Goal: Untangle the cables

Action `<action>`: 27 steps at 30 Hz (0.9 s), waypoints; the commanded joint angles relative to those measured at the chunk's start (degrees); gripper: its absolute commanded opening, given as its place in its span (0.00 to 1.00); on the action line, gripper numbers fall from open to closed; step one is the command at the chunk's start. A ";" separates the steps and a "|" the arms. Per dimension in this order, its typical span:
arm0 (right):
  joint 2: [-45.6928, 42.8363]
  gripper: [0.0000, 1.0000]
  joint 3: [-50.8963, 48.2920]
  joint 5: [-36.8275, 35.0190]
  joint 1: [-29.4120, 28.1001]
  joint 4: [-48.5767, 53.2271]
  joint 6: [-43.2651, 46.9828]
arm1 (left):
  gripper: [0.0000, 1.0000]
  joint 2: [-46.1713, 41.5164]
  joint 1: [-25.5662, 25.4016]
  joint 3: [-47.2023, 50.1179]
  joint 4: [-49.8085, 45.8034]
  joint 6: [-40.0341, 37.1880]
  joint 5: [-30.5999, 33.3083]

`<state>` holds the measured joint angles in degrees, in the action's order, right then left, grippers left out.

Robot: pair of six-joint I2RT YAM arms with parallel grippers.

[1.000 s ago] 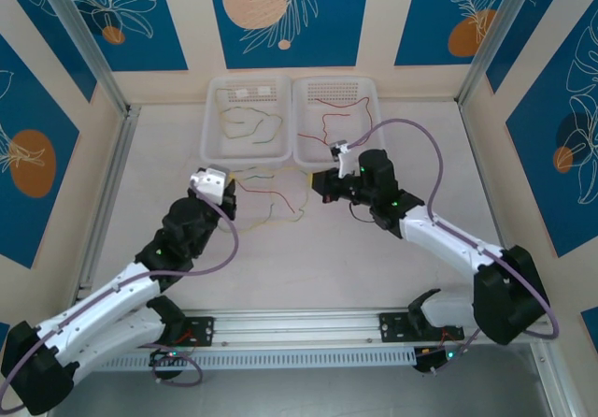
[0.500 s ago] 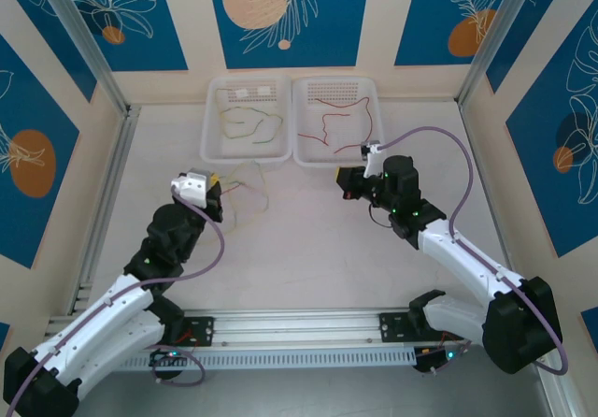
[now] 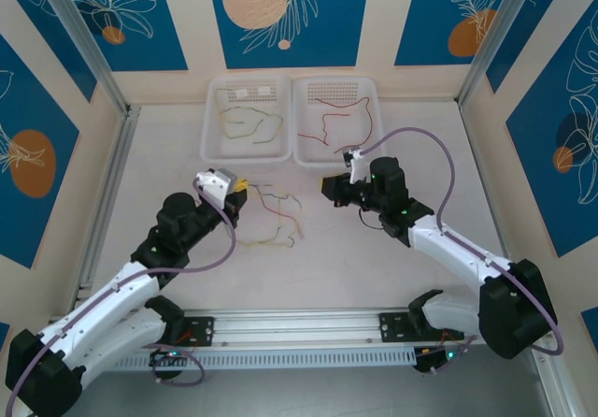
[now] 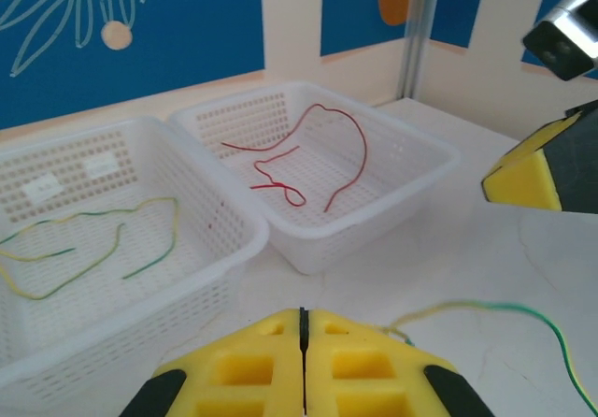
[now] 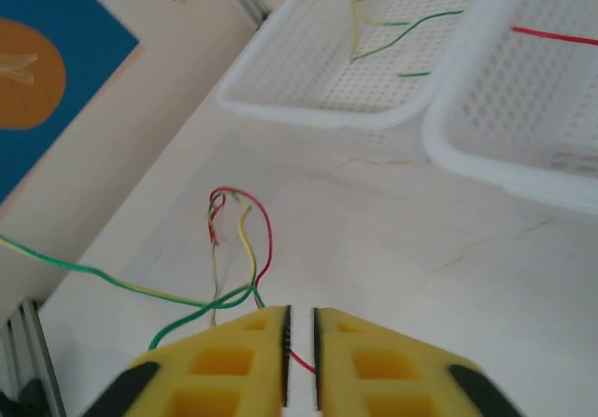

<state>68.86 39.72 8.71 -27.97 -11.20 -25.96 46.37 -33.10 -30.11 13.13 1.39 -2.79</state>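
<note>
the table (image 3: 392,277) has open room toward its right edge and along the near edge up to the metal rail (image 3: 299,323) that carries the arm bases. at the far edge two white baskets stand side by side, touching: the left basket (image 3: 213,108) holds yellow-green cables (image 3: 245,122), the right basket (image 3: 374,108) holds red cables (image 3: 327,118). an aluminium frame post rises at each far corner, and the walls behind carry blue panels with orange discs.

between the two grippers, just in front of the baskets, loose cables (image 3: 276,213) hang above the table, red and yellow-green strands crossing each other. the left gripper (image 3: 238,194) sits at the left end of that tangle, its yellow pads (image 4: 252,370) pressed fully together in the left wrist view; a yellow-green strand (image 4: 486,307) comes out from just behind them and runs off to the right. the right gripper (image 3: 327,188) sits off the right end of the tangle, near the front rim of the right basket. in the right wrist view its pads (image 5: 234,361) stand a narrow slit apart, and a red strand (image 5: 301,361) crosses the slit; the knot of cables (image 5: 234,239) hangs from the left gripper, above the table, just beyond the fingertips.

the tabletop is pale, faintly marbled, and flat.
</note>
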 commanded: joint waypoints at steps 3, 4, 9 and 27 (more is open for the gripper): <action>4.47 0.32 2.85 4.66 -0.79 -1.70 1.17 | 0.00 1.58 0.26 -2.22 3.44 0.33 -6.12; 5.01 0.40 2.81 5.53 -1.02 -2.39 1.32 | 0.00 1.85 0.30 -2.38 3.41 0.37 -6.17; 9.55 0.53 5.45 10.56 -2.15 -1.42 2.98 | 0.00 2.30 0.27 -2.25 3.79 0.35 -6.58; 15.14 0.47 7.60 15.77 -5.71 4.94 7.00 | 0.00 1.53 0.24 -1.33 3.40 0.07 -3.84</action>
<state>83.53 45.89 22.98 -33.06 -7.88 -19.73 48.71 -33.10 -30.44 14.37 1.39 -7.01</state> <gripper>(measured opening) 0.494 0.065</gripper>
